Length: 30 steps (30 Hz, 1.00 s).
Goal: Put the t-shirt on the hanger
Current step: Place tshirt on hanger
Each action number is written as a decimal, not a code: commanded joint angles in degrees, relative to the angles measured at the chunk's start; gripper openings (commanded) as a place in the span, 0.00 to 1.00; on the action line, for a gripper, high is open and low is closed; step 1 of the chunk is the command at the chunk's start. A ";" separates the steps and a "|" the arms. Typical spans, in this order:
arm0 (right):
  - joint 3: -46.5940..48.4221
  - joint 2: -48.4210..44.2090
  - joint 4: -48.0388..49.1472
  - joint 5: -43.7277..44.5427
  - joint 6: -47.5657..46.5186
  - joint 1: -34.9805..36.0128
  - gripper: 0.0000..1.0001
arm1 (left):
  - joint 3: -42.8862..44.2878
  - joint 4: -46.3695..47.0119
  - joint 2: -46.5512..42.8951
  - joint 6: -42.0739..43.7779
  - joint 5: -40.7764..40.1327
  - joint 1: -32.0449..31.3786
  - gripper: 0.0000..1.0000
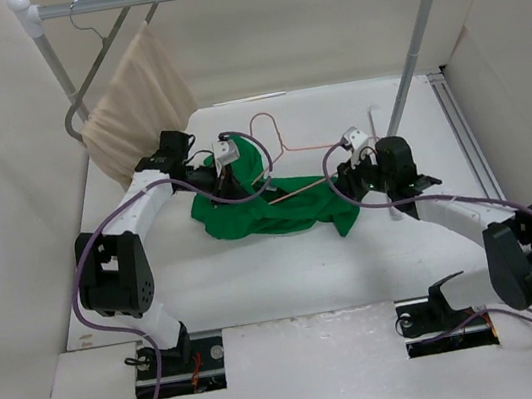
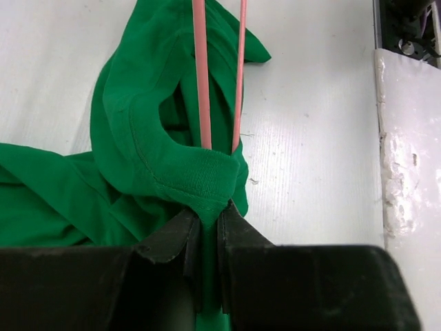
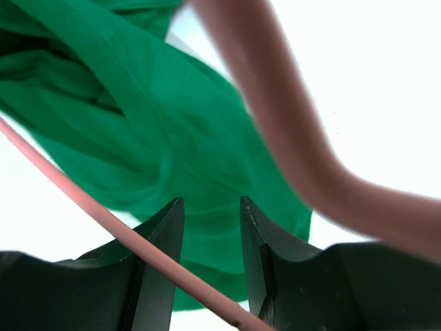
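Cloth like this green t-shirt (image 2: 124, 138) looks soft, light and floppy, so I think it will sag and bunch up when it is lifted. The thick ribbed edge around the neck hole looks like the best place to hold, because it is the firmest part.

The left gripper (image 2: 207, 231) is pressed together on that neck edge and pinches it. The pink hanger (image 2: 200, 69) is thin wire. It looks light and stiff, but also smooth, so I think it can slip or twist. Two of its wires go into the neck hole right beside the pinch.

The right gripper (image 3: 212, 241) has its jaws a bit apart. Green cloth shows behind the gap. A hanger wire crosses in front of one finger, and I cannot tell if it touches.

The t-shirt lies crumpled on the white table (image 1: 260, 291) between the two arms. The hanger's hook sticks out on the far side.

No words, brand or label can be seen.
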 commanded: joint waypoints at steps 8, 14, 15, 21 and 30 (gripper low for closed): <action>9.80 7.13 1.46 9.35 -1.76 8.09 0.00 | 4.50 -3.53 1.93 -5.52 -0.40 -1.64 0.04; 12.28 9.59 0.93 9.88 -2.81 12.13 0.00 | 4.50 -0.72 2.47 -9.39 0.13 -2.25 0.09; 12.28 10.20 0.93 10.49 -2.81 12.14 0.00 | 4.50 -0.71 2.47 -10.09 0.75 -2.25 0.13; 12.28 10.74 0.93 10.50 -2.81 13.80 0.00 | 5.73 0.95 2.47 -12.28 1.90 -2.25 0.16; 10.96 10.74 0.41 11.64 -3.87 13.90 0.01 | 7.05 2.98 2.47 -15.73 0.75 -1.73 0.00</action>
